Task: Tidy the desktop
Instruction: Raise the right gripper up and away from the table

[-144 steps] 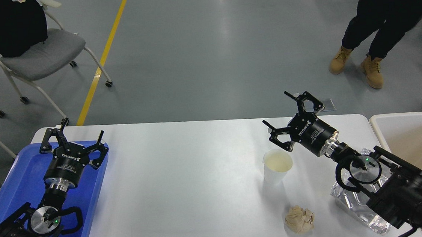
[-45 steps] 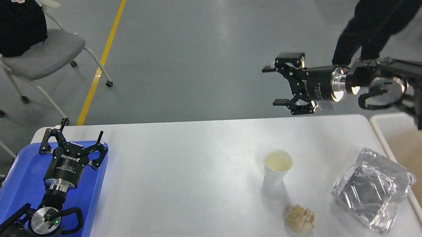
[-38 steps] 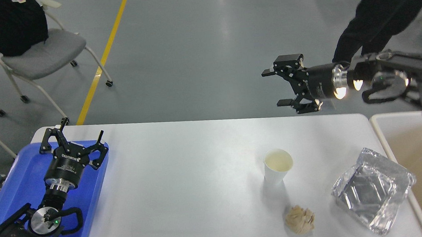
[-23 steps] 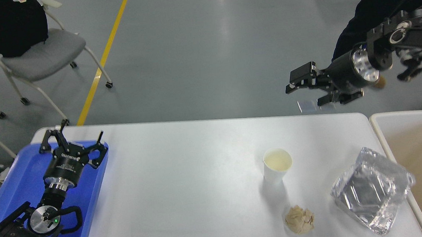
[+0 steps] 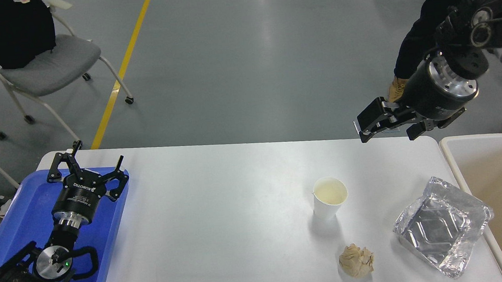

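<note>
The desktop [image 5: 221, 215] is a large white tabletop. On its right part stand a white paper cup [image 5: 329, 197], a crumpled beige paper ball [image 5: 356, 260] and a crinkled foil container [image 5: 443, 226]. My left gripper [image 5: 99, 152] is open and empty over the far end of the blue tray [image 5: 11, 222]. My right gripper [image 5: 385, 137] is open and empty, raised above the far right edge of the desktop, beyond the cup and apart from it.
A beige bin with a white rim [image 5: 452, 161] stands against the desktop's right side. A grey chair [image 5: 47, 63] and a yellow floor line [image 5: 124, 66] are at the far left. A person in dark trousers [image 5: 438, 9] stands at the far right.
</note>
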{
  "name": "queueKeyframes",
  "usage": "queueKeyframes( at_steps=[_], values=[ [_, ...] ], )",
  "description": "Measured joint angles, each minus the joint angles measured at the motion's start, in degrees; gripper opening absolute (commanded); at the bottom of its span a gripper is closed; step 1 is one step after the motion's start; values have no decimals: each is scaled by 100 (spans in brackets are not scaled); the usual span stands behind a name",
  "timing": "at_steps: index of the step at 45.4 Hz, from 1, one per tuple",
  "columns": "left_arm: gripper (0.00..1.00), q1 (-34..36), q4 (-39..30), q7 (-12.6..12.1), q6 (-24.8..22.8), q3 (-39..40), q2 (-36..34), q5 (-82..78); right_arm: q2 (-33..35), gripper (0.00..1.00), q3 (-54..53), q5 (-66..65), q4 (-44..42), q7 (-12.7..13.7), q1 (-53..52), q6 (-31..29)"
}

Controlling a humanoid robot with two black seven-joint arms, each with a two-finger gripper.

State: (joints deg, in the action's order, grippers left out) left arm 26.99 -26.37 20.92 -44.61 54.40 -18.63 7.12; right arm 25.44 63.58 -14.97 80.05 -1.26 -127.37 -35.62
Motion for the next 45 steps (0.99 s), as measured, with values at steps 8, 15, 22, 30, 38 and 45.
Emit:
queueKeyframes(
  at_steps=[8,15,22,30,38,45],
  values=[
    [99,0,0,0,-1,0,0,0,-265,100,168,-9,303,-7,-452,-311],
    [99,4,0,-1,-4,0,0,-1,-447,100,229,-3,417,-11,-790,-623],
    [99,6,0,-9,-5,0,0,-1,-549,100,259,-3,436,-6,-1051,-785],
    [99,6,0,-9,-5,0,0,0,-605,100,264,11,444,7,-1176,-872],
    [99,2,0,-9,-5,0,0,0,-608,100,263,0,424,24,-1203,-909],
    [99,1,0,-9,-5,0,0,0,-607,100,238,-27,366,81,-1179,-925]
  ],
)
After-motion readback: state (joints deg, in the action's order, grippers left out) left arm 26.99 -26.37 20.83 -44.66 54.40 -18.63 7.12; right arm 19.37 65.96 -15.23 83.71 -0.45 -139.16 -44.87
